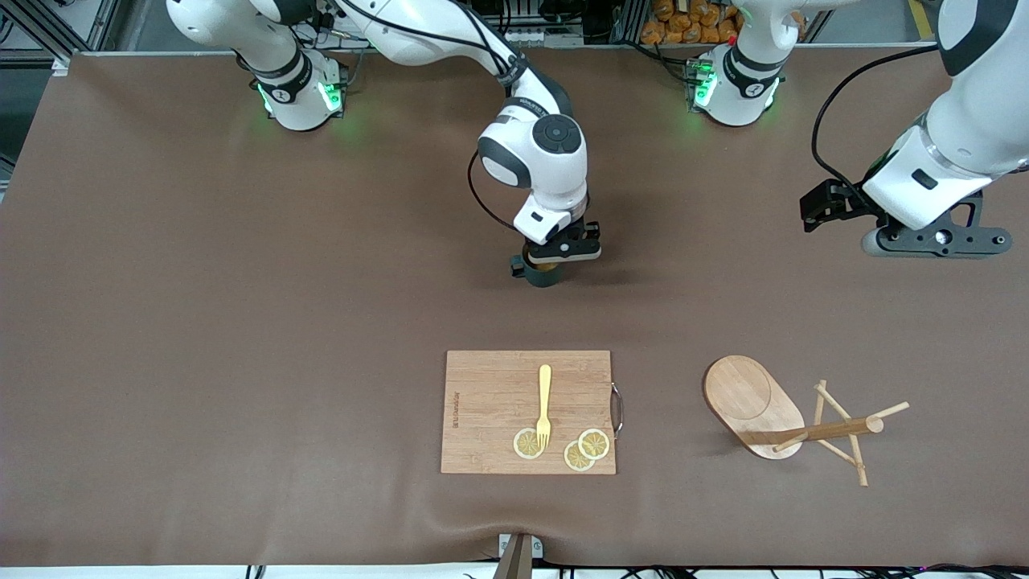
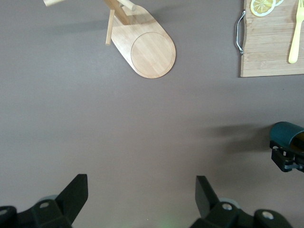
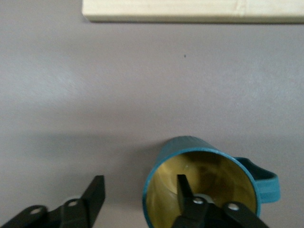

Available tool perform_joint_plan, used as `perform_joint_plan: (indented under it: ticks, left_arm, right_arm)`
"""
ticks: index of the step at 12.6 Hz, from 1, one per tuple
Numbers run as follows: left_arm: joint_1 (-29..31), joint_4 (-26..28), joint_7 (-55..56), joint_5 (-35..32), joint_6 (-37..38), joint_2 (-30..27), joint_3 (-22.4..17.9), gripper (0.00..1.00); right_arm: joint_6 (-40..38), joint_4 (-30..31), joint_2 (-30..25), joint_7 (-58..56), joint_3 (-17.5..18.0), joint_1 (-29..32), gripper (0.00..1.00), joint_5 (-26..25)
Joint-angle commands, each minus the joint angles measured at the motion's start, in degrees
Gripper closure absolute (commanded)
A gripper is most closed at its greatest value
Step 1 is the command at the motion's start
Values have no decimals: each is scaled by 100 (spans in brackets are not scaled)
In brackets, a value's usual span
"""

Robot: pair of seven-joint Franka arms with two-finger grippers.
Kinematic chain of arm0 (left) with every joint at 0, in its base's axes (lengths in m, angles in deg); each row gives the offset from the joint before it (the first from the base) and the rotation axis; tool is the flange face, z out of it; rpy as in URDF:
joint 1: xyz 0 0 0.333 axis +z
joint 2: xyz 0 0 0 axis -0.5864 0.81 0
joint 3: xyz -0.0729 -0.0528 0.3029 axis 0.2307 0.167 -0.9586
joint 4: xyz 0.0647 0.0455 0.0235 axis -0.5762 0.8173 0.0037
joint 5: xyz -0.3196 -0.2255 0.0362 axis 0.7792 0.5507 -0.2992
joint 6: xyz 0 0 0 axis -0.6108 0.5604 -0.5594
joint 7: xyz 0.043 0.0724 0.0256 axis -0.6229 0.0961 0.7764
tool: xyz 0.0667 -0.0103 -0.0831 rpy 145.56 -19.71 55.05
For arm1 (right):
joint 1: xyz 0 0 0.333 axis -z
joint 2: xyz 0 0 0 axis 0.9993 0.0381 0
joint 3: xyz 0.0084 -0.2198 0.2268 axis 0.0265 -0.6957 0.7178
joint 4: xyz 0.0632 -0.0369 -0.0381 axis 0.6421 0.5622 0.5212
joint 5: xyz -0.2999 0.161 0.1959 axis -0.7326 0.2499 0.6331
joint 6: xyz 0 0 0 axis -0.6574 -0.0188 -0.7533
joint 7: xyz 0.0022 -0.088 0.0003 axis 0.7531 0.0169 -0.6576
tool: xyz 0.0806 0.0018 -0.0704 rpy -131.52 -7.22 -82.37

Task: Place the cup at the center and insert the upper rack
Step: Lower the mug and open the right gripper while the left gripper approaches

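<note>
We see the cup (image 1: pixel 540 272) standing upright on the brown worktop (image 1: pixel 241 322), about mid-worktop and farther from the front camera than the cutting board (image 1: pixel 490 410). The right gripper (image 3: pixel 140 192) is right at the cup, its fingers (image 3: pixel 185 190) spread apart with one inside the rim and the other outside the wall, neither visibly pressing it. The upper rack (image 1: pixel 772 414) stands upright toward the left arm's end of the worktop, its oval base flat and its pegs clear of the cover. The left gripper (image 2: pixel 142 194) hangs over bare worktop, waiting, with its fingers spread wide and holding nothing. On the cutting board lie a yellow fork (image 1: pixel 544 404) and three lemon slices (image 1: pixel 585 449).
</note>
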Motion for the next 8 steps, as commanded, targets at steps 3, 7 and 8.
perform_joint_plan:
  ticks: [3,7,8]
  left_arm:
    - [-13,-59,226,-121,-65,-51,211,0]
    - [-31,-77,970,-68,-144,18,229,0]
    - [-101,-77,1286,-68,-187,36,307,0]
  right_arm:
    - [-430,52,-814,36,-49,343,0,37]
    - [-1308,96,-1351,-636,-23,1177,0,46]
    - [-1633,87,-1421,-1093,-23,1440,0,46]
